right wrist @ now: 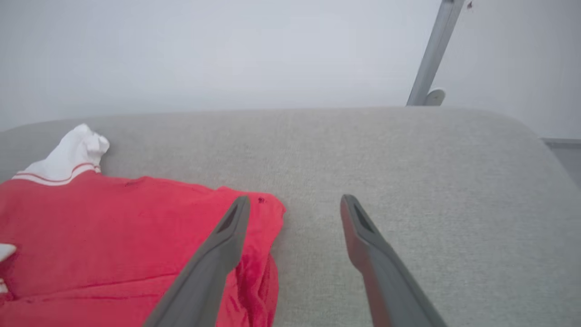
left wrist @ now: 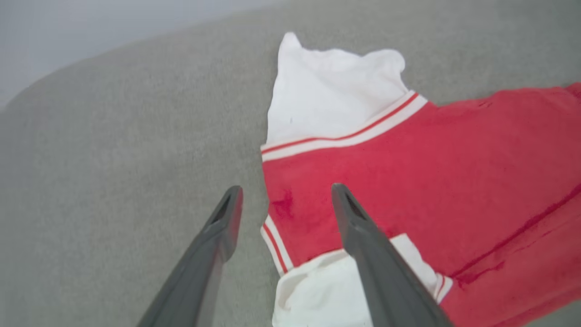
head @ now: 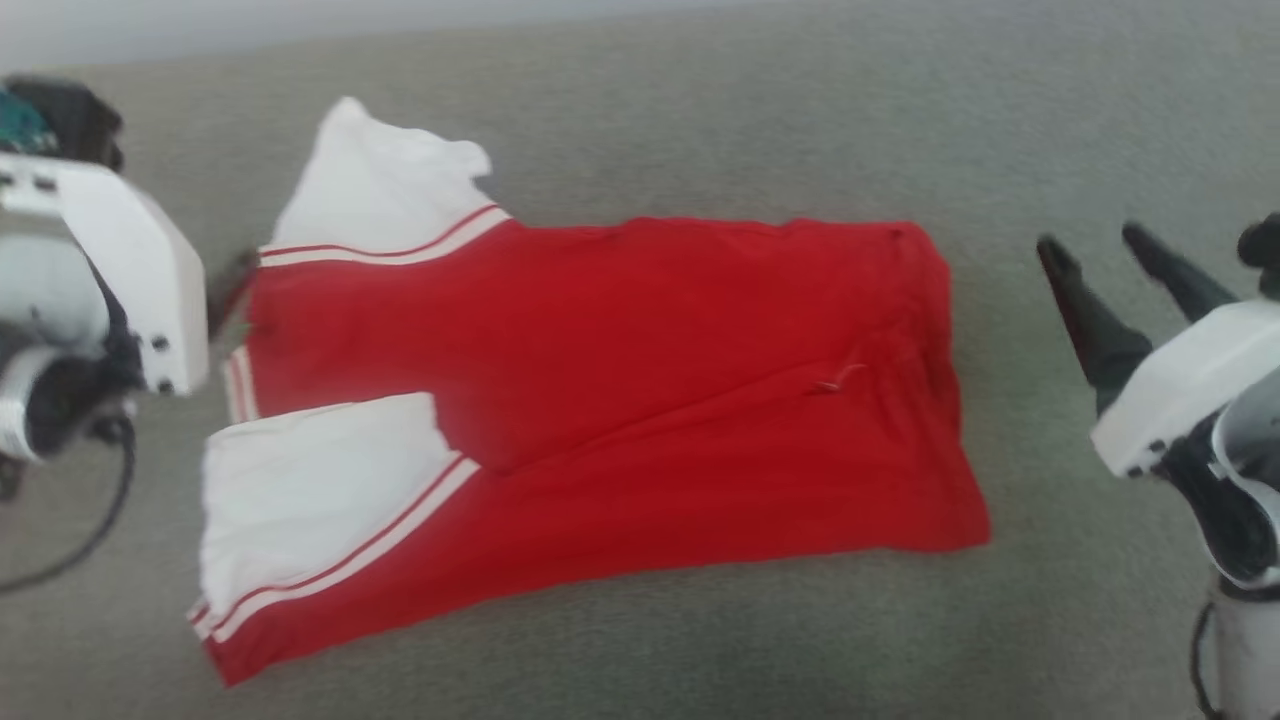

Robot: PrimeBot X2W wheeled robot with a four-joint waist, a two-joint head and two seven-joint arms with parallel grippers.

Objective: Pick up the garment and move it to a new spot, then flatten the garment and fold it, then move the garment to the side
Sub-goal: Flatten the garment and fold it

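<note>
Across the head view, the garment (head: 640,400) is lying flat on the grey cushion (head: 1000,120), apparently folded lengthwise, the right gripper (head: 1095,245) spread and empty beside its hem. Left wrist: the left gripper (left wrist: 283,195) is hovering agape at its shoulder end. Right wrist: hem free; I am judging further folding and the sideways move outstanding.

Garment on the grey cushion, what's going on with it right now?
Nothing is holding the garment. It lies spread on the grey cushion, red side up, white sleeves showing at its left end. The left end effector hangs open over that striped end; the right end effector is open beside the opposite end. Both are empty.
</note>
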